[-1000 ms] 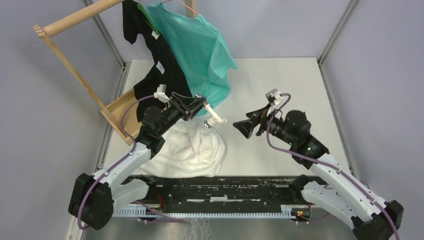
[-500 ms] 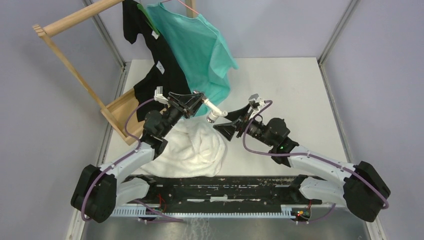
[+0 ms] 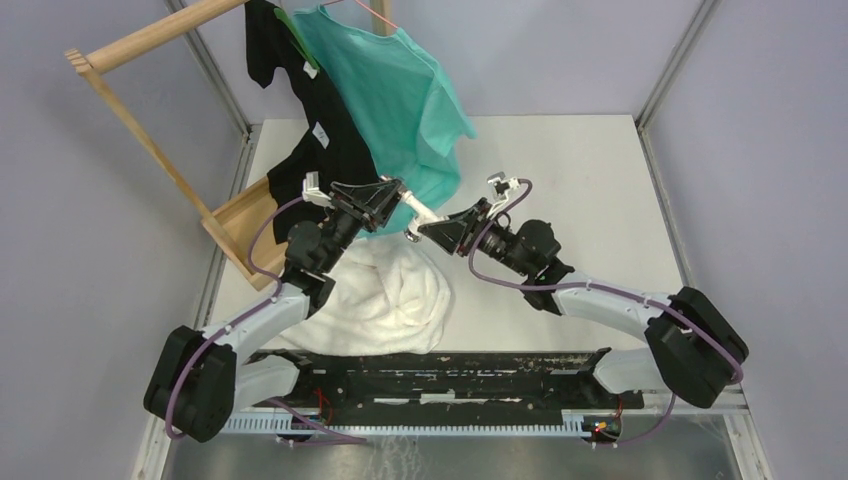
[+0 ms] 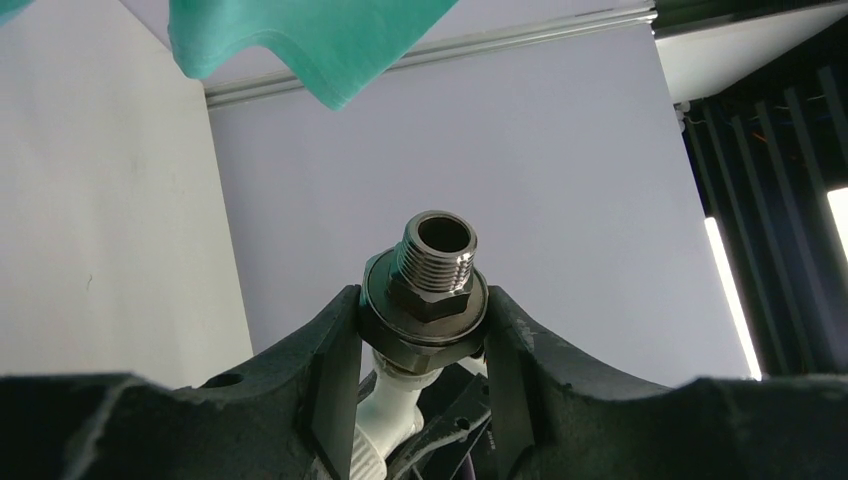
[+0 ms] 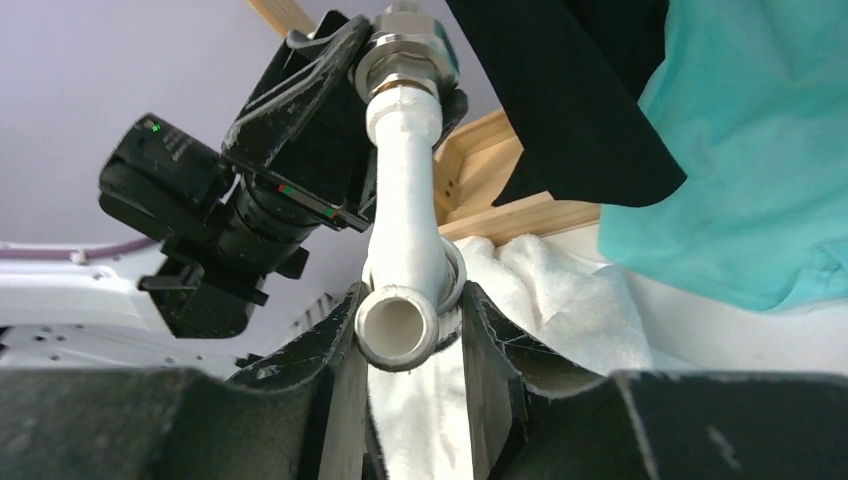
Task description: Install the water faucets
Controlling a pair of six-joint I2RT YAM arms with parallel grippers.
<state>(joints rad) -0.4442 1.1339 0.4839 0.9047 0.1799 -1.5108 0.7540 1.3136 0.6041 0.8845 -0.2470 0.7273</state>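
From the near edge of the table [image 3: 560, 160], the 2 arms reach inward and meet in mid-air, just past the crumpled white towel [image 3: 385, 295]. The towel lies under the meeting point and would likely cushion a dropped part.

The right gripper [image 5: 405, 322] has its jaws narrowed onto the open mouth of the white spout [image 5: 405, 190], and both fingers press its rim. This end-on grip leaves the rest of the tube free and gives this arm something to twist or steady.

The spout bends there, then runs to the silver fitting [image 4: 432, 270], which sits on its far end. The left gripper [image 4: 425, 330] is part-closed on the fitting's wide collar, with the jaws against its 2 sides and the threaded neck poking out clear beyond the fingertips. Leaving the threads exposed is probably deliberate, since that is the part that must enter a socket.

So the faucet hangs between the 2 grippers above the table, touching nothing else. With 1 arm on each piece, it looks like a tightening or hand-over step. No mounting hole or basin shows in any view, nor does the blue dot.

Farther back, a black shirt [image 3: 320, 150] and a teal shirt [image 3: 400, 90] hang from a wooden rack [image 3: 150, 150], close behind the left gripper. The teal hem could snag it.
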